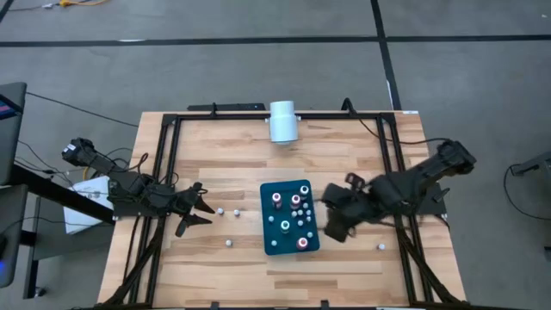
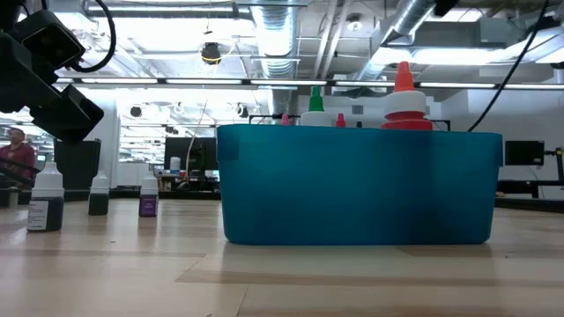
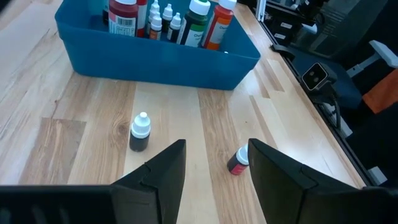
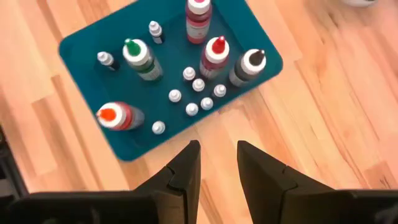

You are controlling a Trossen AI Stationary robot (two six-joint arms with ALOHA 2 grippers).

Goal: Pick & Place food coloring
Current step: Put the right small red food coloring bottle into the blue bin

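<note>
A: Where are the bottles (image 4: 198, 85) seen?

B: Most are stood upright in the teal tray (image 1: 269, 241) at the middle of the table (image 1: 232, 164). In the right wrist view, larger ones with green, red, orange and dark tops are ringed around a cluster of small white-capped ones. Three loose bottles (image 1: 230, 243) are seen on the bare wood between the tray and the left gripper (image 1: 200, 209), and another loose one (image 1: 381, 247) lies to the tray's right.

A: How are the grippers held?

B: The left gripper is held open over the wood left of the tray, with nothing between its fingers; a dark bottle (image 3: 140, 131) and a reddish bottle (image 3: 238, 161) are seen just ahead of it. The right gripper (image 1: 331, 226) is held just beside the tray's right edge, its fingers parted a little and nothing gripped.

A: What is hidden or cut off?

B: In the low view, the tray wall covers nearly everything inside; only a green tip (image 2: 315, 99), a red-and-white top (image 2: 404, 99) and a few small tips are seen above the rim. The labels cannot be read. A white cylinder (image 1: 282, 120) is stood at the table's far edge, and a person (image 2: 15, 151) is cut off at the low view's left border.
</note>
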